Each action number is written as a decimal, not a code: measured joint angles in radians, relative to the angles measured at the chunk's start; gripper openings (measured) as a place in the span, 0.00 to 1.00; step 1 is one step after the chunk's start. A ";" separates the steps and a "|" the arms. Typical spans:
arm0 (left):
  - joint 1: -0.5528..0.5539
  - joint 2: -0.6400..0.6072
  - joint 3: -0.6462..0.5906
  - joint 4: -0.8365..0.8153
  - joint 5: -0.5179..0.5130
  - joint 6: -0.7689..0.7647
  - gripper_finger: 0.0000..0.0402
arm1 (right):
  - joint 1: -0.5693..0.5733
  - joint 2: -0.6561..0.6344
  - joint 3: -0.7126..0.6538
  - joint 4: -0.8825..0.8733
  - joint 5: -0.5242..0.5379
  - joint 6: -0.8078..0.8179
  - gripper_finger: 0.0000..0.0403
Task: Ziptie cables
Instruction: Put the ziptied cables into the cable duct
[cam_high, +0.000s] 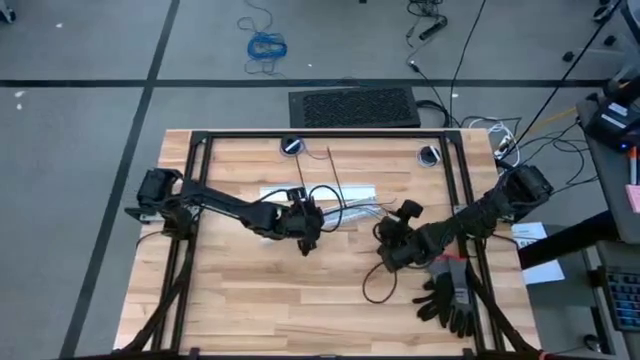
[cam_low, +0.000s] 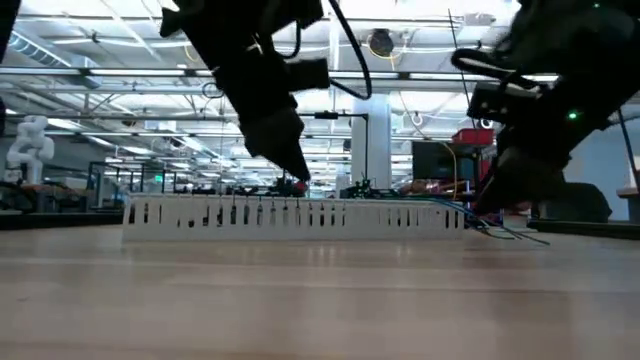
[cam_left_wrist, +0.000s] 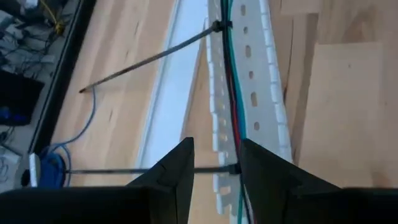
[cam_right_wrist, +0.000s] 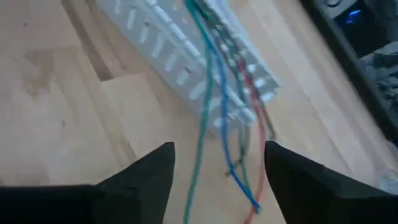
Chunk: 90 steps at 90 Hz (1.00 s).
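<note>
A: How do the left gripper (cam_left_wrist: 214, 171) fingers (cam_left_wrist: 174, 171) stand?

B: They are a little apart, a narrow gap. One ziptie (cam_left_wrist: 134, 170) passes across this gap, but I cannot tell if the fingers really press it. This ziptie goes around the cables (cam_left_wrist: 229, 74) where they lie in the white slotted strip (cam_left_wrist: 264, 93).

A: And the second ziptie (cam_left_wrist: 149, 59)?

B: It is also around the cables, farther along the strip. Its long tail points out over the worktop (cam_left_wrist: 134, 37).

A: What about the right gripper (cam_right_wrist: 217, 168)?

B: Its fingers (cam_right_wrist: 149, 171) are wide apart and hold nothing. It hangs above the loose ends of the cables, green, blue and red, which come out of the strip end onto the worktop.

A: Where is all this?

B: Near the middle of the worktop. A pair of black gloves (cam_high: 447, 295) lies near the right arm.
</note>
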 joint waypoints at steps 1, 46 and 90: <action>0.001 0.006 0.000 -0.001 0.001 0.000 0.32 | -0.002 0.000 0.000 0.009 -0.007 -0.009 0.59; 0.003 0.107 0.000 -0.006 0.014 -0.002 0.32 | -0.137 0.000 -0.024 -0.132 0.026 0.003 0.59; -0.045 0.103 0.000 -0.019 0.139 0.023 0.32 | 0.115 0.033 -0.022 0.142 0.008 0.165 0.59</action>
